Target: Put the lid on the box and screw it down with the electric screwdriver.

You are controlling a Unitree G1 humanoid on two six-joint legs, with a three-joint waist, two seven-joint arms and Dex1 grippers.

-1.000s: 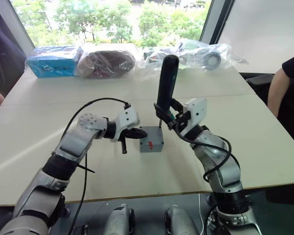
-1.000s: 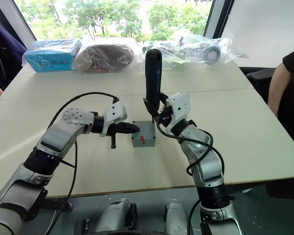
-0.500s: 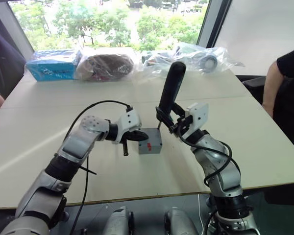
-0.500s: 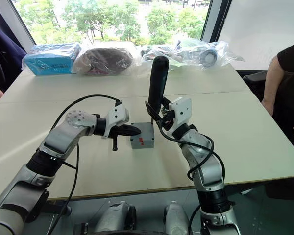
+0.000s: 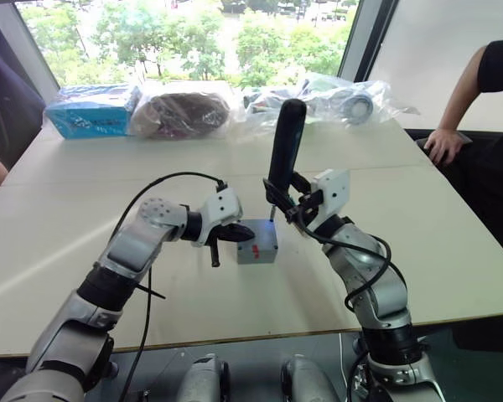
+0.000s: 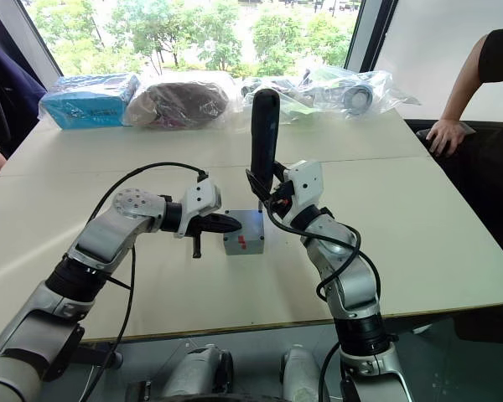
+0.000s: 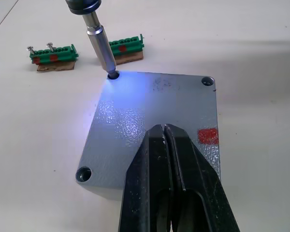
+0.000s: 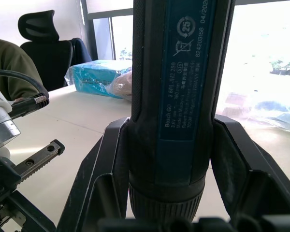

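We are reading "Bosch" on the blue label of the one black cylindrical electric screwdriver [image 8: 171, 96], which our right gripper [image 5: 295, 199] is clenching upright. Its metal bit is touching a corner hole of the speckled grey lid [image 7: 150, 121], sitting on the box [image 5: 256, 251] mid-table. Our left gripper [image 7: 166, 145], fingers closed together and empty, is pressing the lid. Two green connector blocks [image 7: 53, 52] are lying nearby.

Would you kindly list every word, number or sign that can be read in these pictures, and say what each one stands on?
"Bosch": on the electric screwdriver, held by the right end effector.
"04/202": date on the same label, cut off at the edge.
"62420356": beside the date, blurred, uncertain.
Crossed-out bin sign and round recycling sign: same label.
Other small label lines: too blurred to read.
Lid: red mark, no text.
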